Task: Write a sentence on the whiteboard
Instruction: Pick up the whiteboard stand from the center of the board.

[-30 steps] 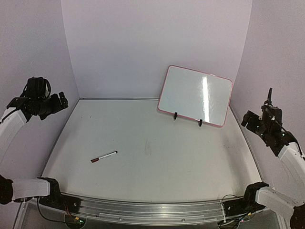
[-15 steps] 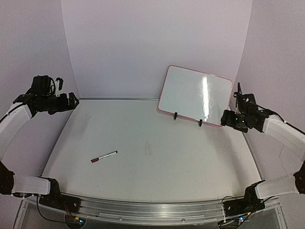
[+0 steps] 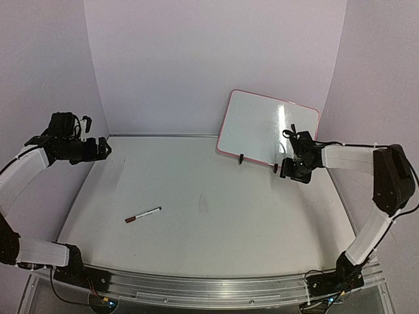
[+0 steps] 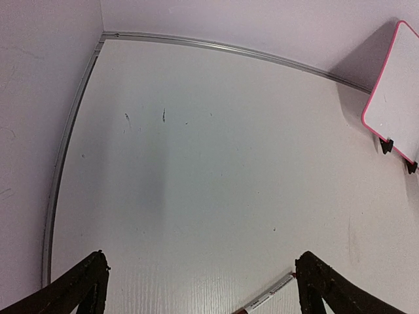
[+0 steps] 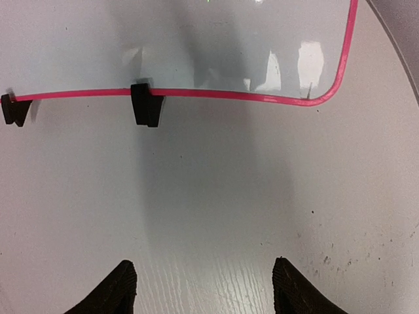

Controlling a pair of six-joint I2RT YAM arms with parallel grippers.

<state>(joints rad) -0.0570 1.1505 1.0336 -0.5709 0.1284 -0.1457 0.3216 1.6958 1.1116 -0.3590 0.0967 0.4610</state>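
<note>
The whiteboard [image 3: 268, 131] stands tilted back against the rear wall in the upper right of the top view, propped on 2 black clip feet [image 5: 145, 104], its white face bare of writing. The marker [image 3: 143, 214] lies flat on the table [image 3: 216, 242] in the lower left, well apart from the board, with its dark red end pointing toward the lower left.

The left gripper [image 4: 201, 256] hangs at the left edge of the top view with its fingers spread wide and nothing between them. In its own camera the marker shows only at the bottom edge, just inside the right finger. The right gripper [image 5: 203, 263] is also spread and empty, low over the table just in front of the board's lower right corner, near 1 clip foot.

The step in hand looks like reaching for the board with the right arm, with the marker still to be fetched (nothing can be written until it is held). The left arm is the nearer one. It should come down over the middle of the barrel, turn the wrist so the fingers cross the barrel's width, and close only when the tips are almost on the table. The right gripper should go on to the board's lower edge by the right clip foot to steady it, since a nudge there could tip the board.
</note>
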